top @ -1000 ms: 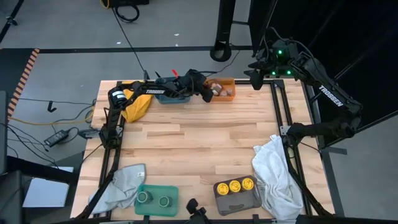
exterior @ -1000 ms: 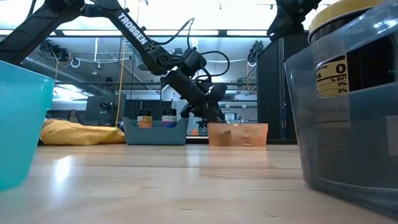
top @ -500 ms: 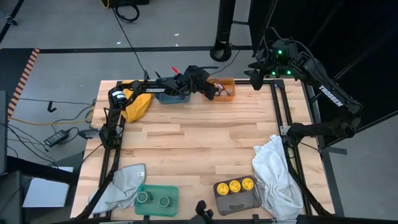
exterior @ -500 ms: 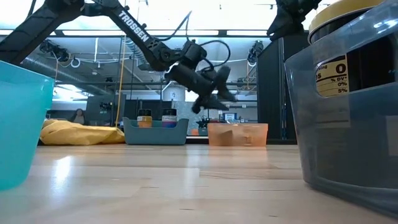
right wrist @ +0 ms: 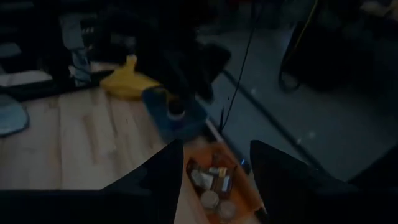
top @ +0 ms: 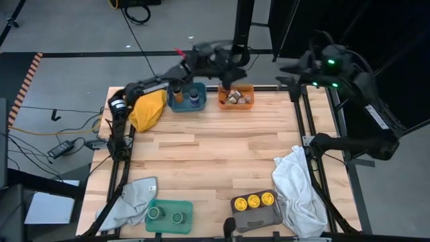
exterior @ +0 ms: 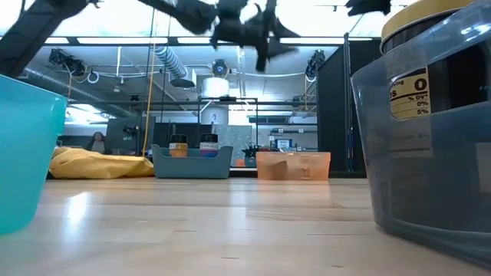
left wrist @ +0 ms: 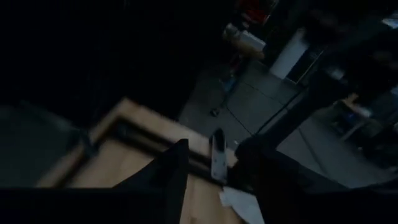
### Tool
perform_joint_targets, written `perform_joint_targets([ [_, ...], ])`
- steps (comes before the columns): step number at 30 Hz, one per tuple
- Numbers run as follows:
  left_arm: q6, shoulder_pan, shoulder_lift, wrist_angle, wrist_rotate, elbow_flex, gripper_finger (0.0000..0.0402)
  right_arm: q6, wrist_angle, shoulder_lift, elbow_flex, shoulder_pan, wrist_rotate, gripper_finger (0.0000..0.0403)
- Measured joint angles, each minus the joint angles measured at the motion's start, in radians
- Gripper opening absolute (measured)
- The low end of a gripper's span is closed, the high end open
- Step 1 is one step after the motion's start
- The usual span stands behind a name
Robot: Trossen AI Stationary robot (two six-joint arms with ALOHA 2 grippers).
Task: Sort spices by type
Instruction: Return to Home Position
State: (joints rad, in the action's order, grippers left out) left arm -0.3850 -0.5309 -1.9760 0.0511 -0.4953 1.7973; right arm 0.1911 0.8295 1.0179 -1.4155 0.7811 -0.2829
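Observation:
The spices are small jars sorted into bins. Two stand in the blue bin (top: 187, 97), several lie in the orange bin (top: 236, 96) at the far edge, three yellow-lidded jars (top: 254, 200) fill the grey bin, and two green-lidded jars (top: 168, 215) sit in the green tray. My left gripper (top: 236, 65) hangs high above the orange bin, open and holding nothing (left wrist: 208, 186). At the far right corner my right gripper (top: 286, 71) is raised off the table and open with nothing between its fingers; in its wrist view it looks down on the orange bin's jars (right wrist: 211, 180).
A yellow cloth (top: 148, 111) lies left of the blue bin. A white cloth (top: 299, 191) lies at the near right and a grey cloth (top: 131, 195) at the near left. The wooden table's middle (top: 215, 151) is bare.
My left gripper has risen from inside the orange bin to high above it and has tipped from slanting down to about level. It carries nothing. My right arm has drawn back a little toward the table's right edge.

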Motion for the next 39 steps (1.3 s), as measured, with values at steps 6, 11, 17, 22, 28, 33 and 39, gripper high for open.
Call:
perform_joint_targets([
  [6, 0.172, -0.026, 0.168, -0.081, 0.006, 0.067, 0.0142, 0.039, 0.001, -0.154, 0.0, 0.017, 0.0, 0.0195],
  [11, 0.223, -0.054, 0.327, -0.186, 0.049, 0.066, 0.0141, 0.033, 0.021, -0.241, 0.0, 0.021, 0.0, 0.0195],
  [17, 0.391, -0.058, 0.522, -0.454, 0.213, 0.064, 0.0141, 0.021, 0.125, -0.317, 0.0, 0.021, 0.0, 0.0195],
  [22, 0.44, -0.056, 0.656, -0.632, 0.294, 0.063, 0.014, -0.006, 0.155, -0.353, 0.0, 0.021, 0.0, 0.0195],
  [28, 0.462, -0.038, 0.807, -0.739, 0.349, 0.055, 0.0131, -0.048, 0.138, -0.395, 0.041, 0.021, -0.028, 0.0195],
  [33, 0.449, -0.011, 0.976, -0.687, 0.374, -0.097, 0.0115, -0.103, 0.04, -0.463, 0.201, 0.021, -0.054, 0.0195],
  [39, 0.372, 0.004, 1.212, -0.448, 0.393, -0.439, 0.0098, -0.208, -0.124, -0.541, 0.385, 0.021, -0.105, 0.0195],
])
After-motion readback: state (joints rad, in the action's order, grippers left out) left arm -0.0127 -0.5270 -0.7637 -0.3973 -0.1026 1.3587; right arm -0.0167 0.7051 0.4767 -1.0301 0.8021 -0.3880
